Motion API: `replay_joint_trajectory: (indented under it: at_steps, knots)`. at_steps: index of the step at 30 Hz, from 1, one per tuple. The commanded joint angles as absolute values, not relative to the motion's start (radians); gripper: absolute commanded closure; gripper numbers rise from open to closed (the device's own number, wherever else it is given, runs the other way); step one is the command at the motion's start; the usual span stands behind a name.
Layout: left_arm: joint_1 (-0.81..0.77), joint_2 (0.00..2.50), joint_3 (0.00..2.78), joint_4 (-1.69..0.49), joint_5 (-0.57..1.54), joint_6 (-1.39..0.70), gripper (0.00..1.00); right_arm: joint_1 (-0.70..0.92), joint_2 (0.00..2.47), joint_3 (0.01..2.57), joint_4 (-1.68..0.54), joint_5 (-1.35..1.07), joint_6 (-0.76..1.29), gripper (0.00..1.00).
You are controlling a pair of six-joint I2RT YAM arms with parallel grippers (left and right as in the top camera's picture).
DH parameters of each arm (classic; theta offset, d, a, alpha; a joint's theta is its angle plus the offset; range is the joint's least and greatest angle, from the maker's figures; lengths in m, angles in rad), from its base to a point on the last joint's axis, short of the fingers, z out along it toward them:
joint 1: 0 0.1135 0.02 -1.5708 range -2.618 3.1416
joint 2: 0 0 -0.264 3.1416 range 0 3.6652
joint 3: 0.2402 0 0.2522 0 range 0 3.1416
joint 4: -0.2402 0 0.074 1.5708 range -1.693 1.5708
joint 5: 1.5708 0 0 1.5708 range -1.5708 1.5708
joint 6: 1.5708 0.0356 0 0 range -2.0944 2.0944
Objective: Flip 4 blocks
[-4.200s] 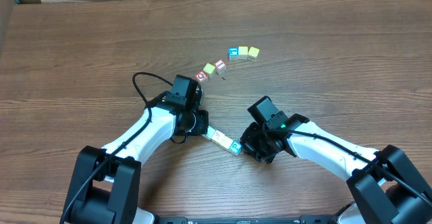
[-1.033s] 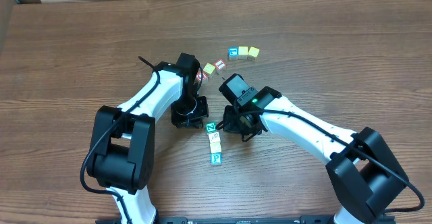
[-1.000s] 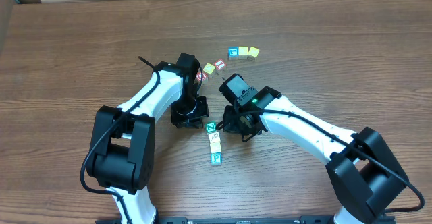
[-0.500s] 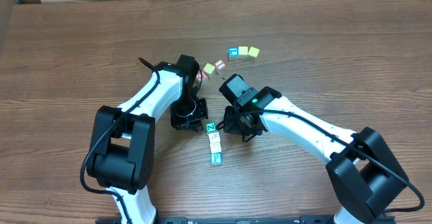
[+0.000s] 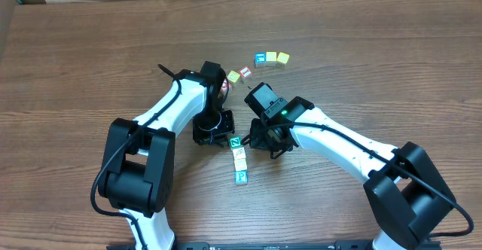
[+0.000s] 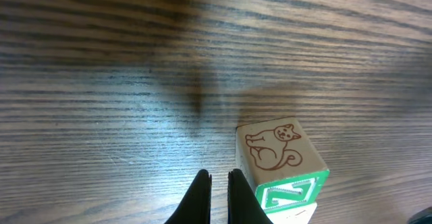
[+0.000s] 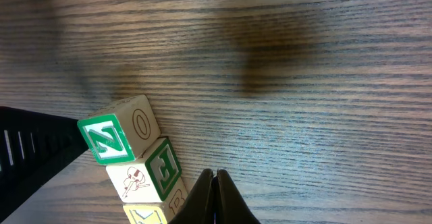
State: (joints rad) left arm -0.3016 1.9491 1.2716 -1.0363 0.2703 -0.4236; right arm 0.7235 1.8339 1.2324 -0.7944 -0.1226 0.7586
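Blocks (image 5: 240, 153) in a short line on the table (image 5: 376, 39) between both arms, green Z block (image 6: 287, 193) at the end nearest the grippers, left gripper (image 6: 218, 181) closed, empty, just beside it, right gripper (image 7: 216, 178) closed, empty, nearby.

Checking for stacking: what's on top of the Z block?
Nothing: the Z block shows its green face bare from overhead. Its underside, on the table, is hidden.

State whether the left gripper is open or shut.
Shut: the left gripper has its tips nearly together, holding nothing, beside the green-Z wooden cube.
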Motion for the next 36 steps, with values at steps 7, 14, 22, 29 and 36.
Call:
replay_joint_trajectory:
  at_steps: [7, 14, 22, 29, 36]
  knots:
    - [-0.309, 1.963, 1.285, -1.036, 0.282, -0.424, 0.96, 0.727, 1.836, 1.228, -0.791, -0.105, 0.751, 0.96]
    - [-0.309, 1.963, 1.285, -1.029, 0.282, -0.424, 0.96, 0.727, 1.836, 1.228, -0.791, -0.105, 0.751, 0.96]
    - [-0.309, 1.963, 1.285, -1.018, 0.282, -0.427, 0.96, 0.727, 1.836, 1.228, -0.791, -0.105, 0.751, 0.96]
    - [-0.309, 1.963, 1.285, -1.018, 0.289, -0.427, 0.96, 0.727, 1.836, 1.228, -0.791, -0.105, 0.751, 0.96]
    - [-0.309, 1.963, 1.285, -1.019, 0.289, -0.427, 0.96, 0.727, 1.836, 1.228, -0.791, -0.105, 0.751, 0.96]
